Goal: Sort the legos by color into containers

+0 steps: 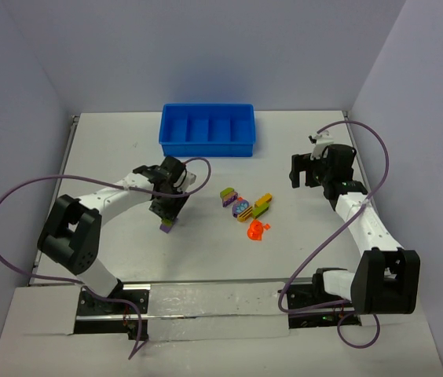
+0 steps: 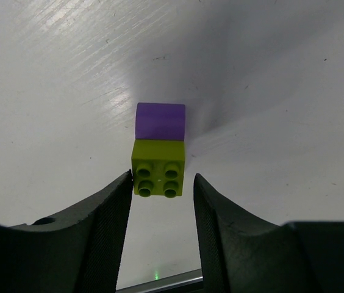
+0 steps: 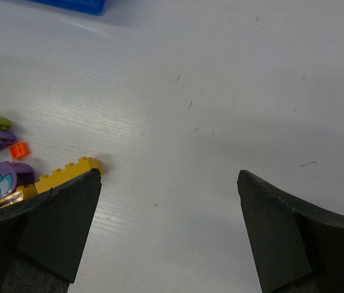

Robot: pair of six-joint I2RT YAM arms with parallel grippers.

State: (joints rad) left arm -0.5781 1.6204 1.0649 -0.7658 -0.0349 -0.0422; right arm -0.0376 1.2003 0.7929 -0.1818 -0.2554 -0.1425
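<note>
At about 9 o'clock from the central heap of bricks, your left fingers hang low over a small two-colour stack resting on the white bench. It is an olive-green square plastic brick, studs facing the wrist camera, joined to a purple plastic brick. The fingers stand apart, one on each side of the green brick. One seems to touch its edge and the other shows a sliver of bench between, so nothing is clamped yet. Your right fingers are spread wide above the bench at about 3 o'clock from the heap, holding nothing.

You are on the pick-up step, and early in the job by my judgement. The bright blue four-compartment plastic bin at 12 o'clock shows no brick inside from above. The mixed-colour cluster, the long yellow-orange brick and the translucent orange-red piece sit mid-bench.

Next, close squarely on the green brick's flat sides, lift, and carry toward 1 o'clock to the bin. Because the stack mixes two colours, it probably needs pulling apart before any drop, and your right fingers could take the purple half. If one finger lands first, it may nudge the stack askew.
</note>
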